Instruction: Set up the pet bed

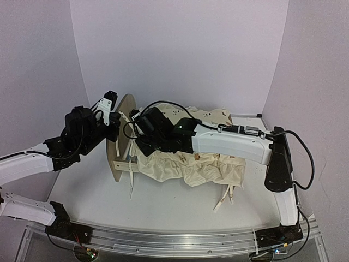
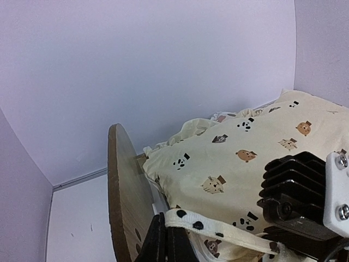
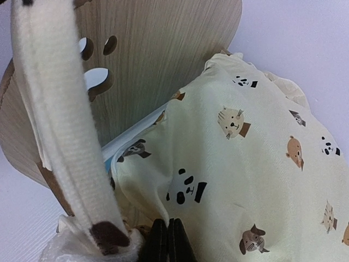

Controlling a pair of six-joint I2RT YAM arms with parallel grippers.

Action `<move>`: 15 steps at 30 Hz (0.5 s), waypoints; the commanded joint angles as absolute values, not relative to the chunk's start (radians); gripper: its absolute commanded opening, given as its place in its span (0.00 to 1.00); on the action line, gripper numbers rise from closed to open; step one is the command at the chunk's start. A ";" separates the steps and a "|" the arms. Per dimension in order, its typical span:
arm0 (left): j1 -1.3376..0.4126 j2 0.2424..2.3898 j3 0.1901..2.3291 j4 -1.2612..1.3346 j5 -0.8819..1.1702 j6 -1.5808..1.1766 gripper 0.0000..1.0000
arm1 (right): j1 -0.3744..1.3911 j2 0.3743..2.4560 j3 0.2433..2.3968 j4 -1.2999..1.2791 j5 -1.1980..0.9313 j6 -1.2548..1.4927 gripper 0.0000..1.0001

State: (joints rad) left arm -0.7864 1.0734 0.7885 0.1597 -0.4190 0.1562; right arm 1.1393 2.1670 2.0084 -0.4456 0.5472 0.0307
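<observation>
Tie hangs nearest, left of right claw. That claw is pinched shut, tips at cushion. Bed headboard just ahead; its length runs back under right arm. Left claw shut beside headboard, tie across tips; we can't tell if gripped.

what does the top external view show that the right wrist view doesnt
Only top external: the left arm and right arm, the white table, and loose ties trailing from the cream animal-print cushion. Only right wrist: the paw-print cutout in the light-wood arched headboard and the cushion's printed pandas, cats and bears. Both: headboard and cushion, side by side.
</observation>
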 commanded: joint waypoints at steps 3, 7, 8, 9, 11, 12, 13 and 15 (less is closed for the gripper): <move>-0.786 1.081 0.753 0.292 -0.469 0.216 0.02 | 1.132 2.109 1.970 -0.443 0.574 0.048 0.00; -0.785 1.093 0.735 0.297 -0.472 0.206 0.02 | 1.131 2.109 1.952 -0.442 0.569 0.054 0.00; -0.785 1.098 0.729 0.296 -0.474 0.199 0.02 | 1.132 2.109 1.949 -0.442 0.568 0.056 0.00; -0.785 1.100 0.717 0.298 -0.475 0.192 0.02 | 1.131 2.108 1.943 -0.442 0.568 0.058 0.00; -0.785 1.102 0.693 0.309 -0.475 0.179 0.02 | 1.131 2.105 1.927 -0.440 0.565 0.064 0.00; -0.785 1.101 0.679 0.312 -0.479 0.170 0.03 | 1.131 2.103 1.917 -0.439 0.565 0.068 0.00; -0.785 1.101 0.668 0.311 -0.489 0.159 0.03 | 1.131 2.101 1.905 -0.437 0.565 0.073 0.00; -0.785 1.099 0.653 0.304 -0.505 0.136 0.03 | 1.130 2.101 1.884 -0.434 0.560 0.081 0.00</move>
State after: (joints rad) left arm -0.7864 1.0995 0.6823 0.2574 -0.4570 0.1805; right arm 1.1393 2.1640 1.9274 -0.4095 0.5458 0.0550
